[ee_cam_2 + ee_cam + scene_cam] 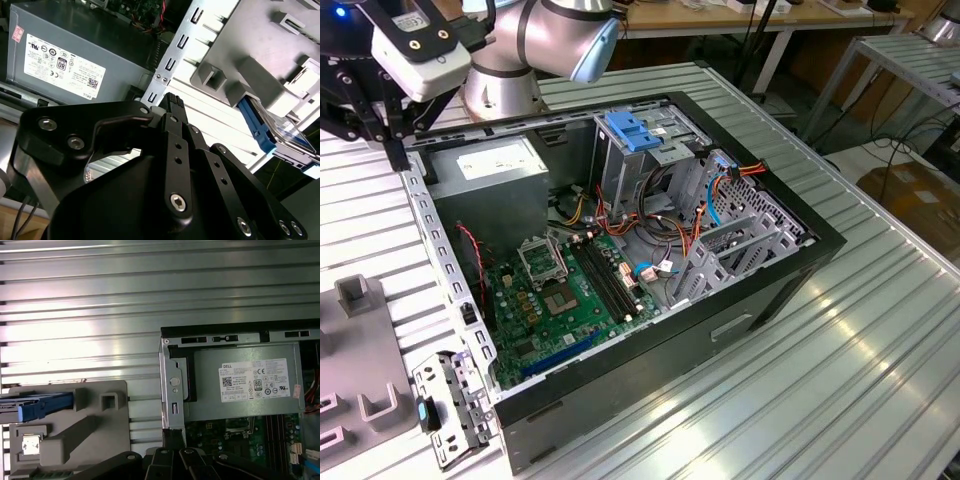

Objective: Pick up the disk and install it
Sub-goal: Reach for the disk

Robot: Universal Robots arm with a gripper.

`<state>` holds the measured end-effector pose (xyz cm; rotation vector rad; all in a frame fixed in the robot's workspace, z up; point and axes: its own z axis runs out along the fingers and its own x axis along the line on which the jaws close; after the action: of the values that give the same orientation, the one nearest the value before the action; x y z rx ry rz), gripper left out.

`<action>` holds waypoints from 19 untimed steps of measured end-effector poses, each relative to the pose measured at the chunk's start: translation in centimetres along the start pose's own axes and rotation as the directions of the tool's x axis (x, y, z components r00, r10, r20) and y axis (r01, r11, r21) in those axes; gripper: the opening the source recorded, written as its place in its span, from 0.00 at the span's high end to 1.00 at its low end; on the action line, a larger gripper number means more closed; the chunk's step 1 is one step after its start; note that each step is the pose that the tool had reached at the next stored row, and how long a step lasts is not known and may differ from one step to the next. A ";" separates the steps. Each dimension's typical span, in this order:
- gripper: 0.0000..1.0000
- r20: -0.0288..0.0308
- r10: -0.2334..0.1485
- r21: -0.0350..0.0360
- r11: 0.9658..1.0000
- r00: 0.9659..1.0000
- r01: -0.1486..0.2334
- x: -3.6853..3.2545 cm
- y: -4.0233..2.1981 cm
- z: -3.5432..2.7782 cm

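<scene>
Second wrist view: black gripper (172, 100) closed on nothing, silver blue-railed disk (278, 130) standing edgewise in grey fixture (252, 30), presumably for grasping

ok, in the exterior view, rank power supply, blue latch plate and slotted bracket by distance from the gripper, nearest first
From the gripper, at the case corner on the exterior view's left:
1. power supply, just beside it in that corner.
2. blue latch plate, mid-case, along the far wall.
3. slotted bracket, at the exterior view's right.
</scene>
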<state>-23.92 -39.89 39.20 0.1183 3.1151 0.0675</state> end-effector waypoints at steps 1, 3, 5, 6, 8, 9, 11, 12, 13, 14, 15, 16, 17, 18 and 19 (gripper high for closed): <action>0.89 0.000 0.000 0.000 1.000 1.000 0.000 0.10 -0.01 0.00; 0.89 0.000 0.000 0.000 1.000 1.000 0.000 0.30 -0.02 0.00; 0.89 0.000 0.000 0.000 1.000 1.000 0.000 0.54 -0.04 0.00; 0.89 0.000 0.000 0.000 1.000 1.000 0.000 0.77 -0.06 0.01; 0.89 0.000 0.000 0.000 1.000 1.000 0.000 1.05 -0.08 0.00; 0.89 0.000 0.000 0.000 1.000 1.000 0.000 1.12 -0.09 0.01; 0.89 -0.001 0.000 0.000 1.000 1.000 0.000 1.29 -0.10 0.00; 0.89 -0.001 0.000 0.000 1.000 1.000 0.000 1.38 -0.11 0.00; 0.89 -0.001 0.000 0.000 1.000 1.000 0.000 1.46 -0.11 0.00; 0.89 -0.001 0.000 0.000 1.000 1.000 0.000 1.55 -0.12 0.00; 0.89 -0.001 0.000 0.000 1.000 1.000 0.000 1.61 -0.12 0.00; 0.89 -0.001 0.000 0.000 1.000 1.000 0.000 1.76 -0.13 0.00; 0.89 -0.001 0.000 0.000 1.000 1.000 0.000 1.85 -0.14 0.00; 0.89 -0.001 0.000 0.000 1.000 1.000 0.000 1.92 -0.15 0.00; 0.89 -0.001 0.000 0.000 1.000 1.000 0.000 2.04 -0.16 0.00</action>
<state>-25.96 -39.89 39.14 0.1182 3.1159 0.0676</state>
